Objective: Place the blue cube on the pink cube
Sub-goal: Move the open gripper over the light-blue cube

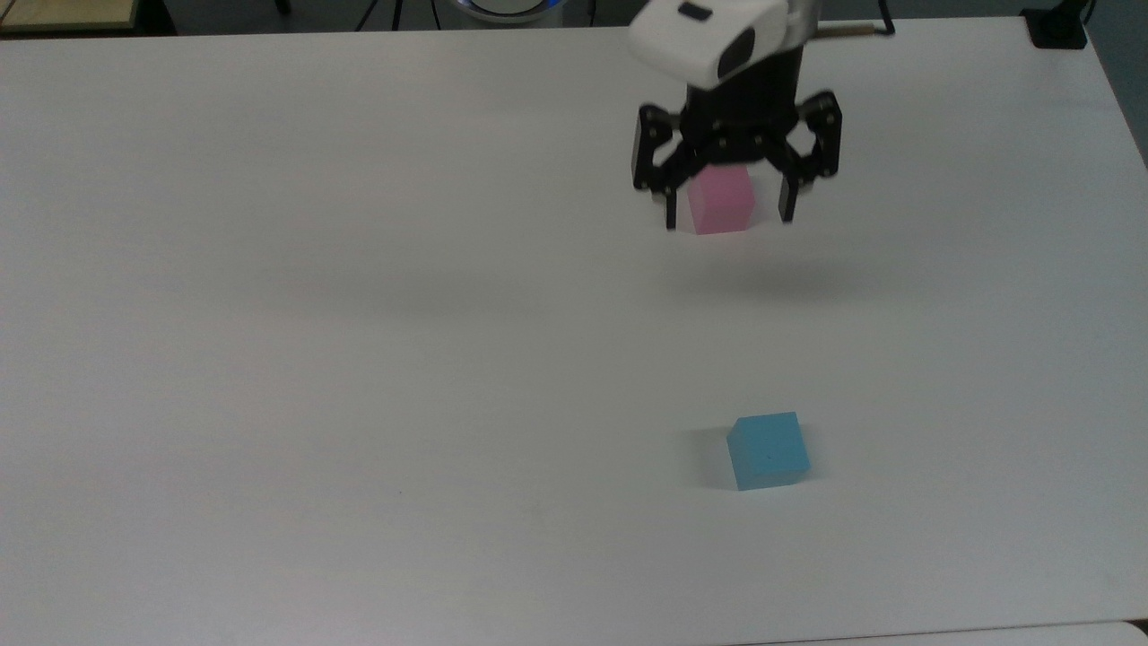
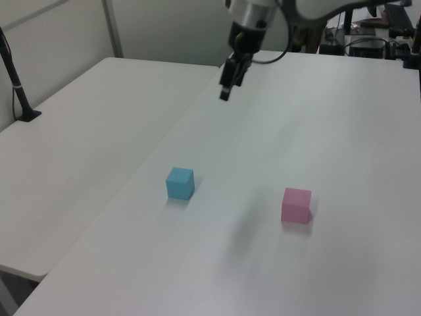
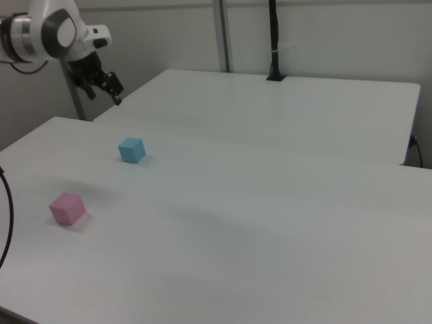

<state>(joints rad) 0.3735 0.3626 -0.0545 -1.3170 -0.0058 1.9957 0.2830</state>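
High above the table point(image 1: 359, 359), the tool point(image 1: 727, 215) is carried with its two fingers spread wide apart and nothing held between them; no contact with either cube is made. In the top view it overlaps the pink cube point(image 1: 720, 199), yet the left view and the right view place the tool point(image 2: 224, 94) point(image 3: 116, 96) well clear of the surface, so the overlap is judged to be a matter of line of sight rather than closeness.

The relation on which the coming move is judged to turn is the offset between the tool and the blue cube point(image 1: 768, 450). In the top view the blue cube is found well below the tool and slightly toward the top view's right, with open table between. In the left view the blue cube point(image 2: 180, 182) is seen below the tool and toward the left view's left; in the right view the blue cube point(image 3: 131, 149) sits lower than the tool and just toward the right view's right.

Both cubes rest flat on the table, well apart from each other, the pink cube point(image 2: 296, 205) point(image 3: 67, 208) untouched. The blue cube is turned slightly against the table's edges in the top view, so some rotation of the fingers may be needed before a descent. The pick is judged not yet begun.
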